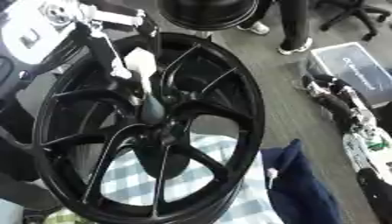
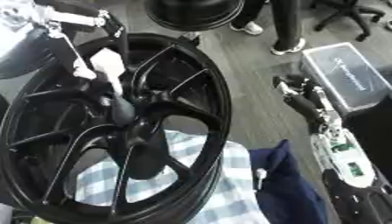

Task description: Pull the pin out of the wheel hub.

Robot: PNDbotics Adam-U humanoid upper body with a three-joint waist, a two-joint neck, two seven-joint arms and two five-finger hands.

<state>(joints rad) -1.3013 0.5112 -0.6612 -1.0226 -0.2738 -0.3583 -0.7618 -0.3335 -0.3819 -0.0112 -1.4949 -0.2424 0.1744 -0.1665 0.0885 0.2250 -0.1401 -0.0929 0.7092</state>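
Pin (image 1: 143, 83) upright, tip in wheel hub (image 1: 157, 131)

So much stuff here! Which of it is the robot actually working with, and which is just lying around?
Part of the job:
black wheel
its hub
left hand, reaching down toward the hub

Just lying about:
checked cloth under the wheel
dark blue fabric
grey case on the floor
second wheel beyond

One black wheel hub (image 1: 153, 131), one pin (image 1: 143, 72), two robot hands (image 1: 115, 52) (image 1: 329, 94)
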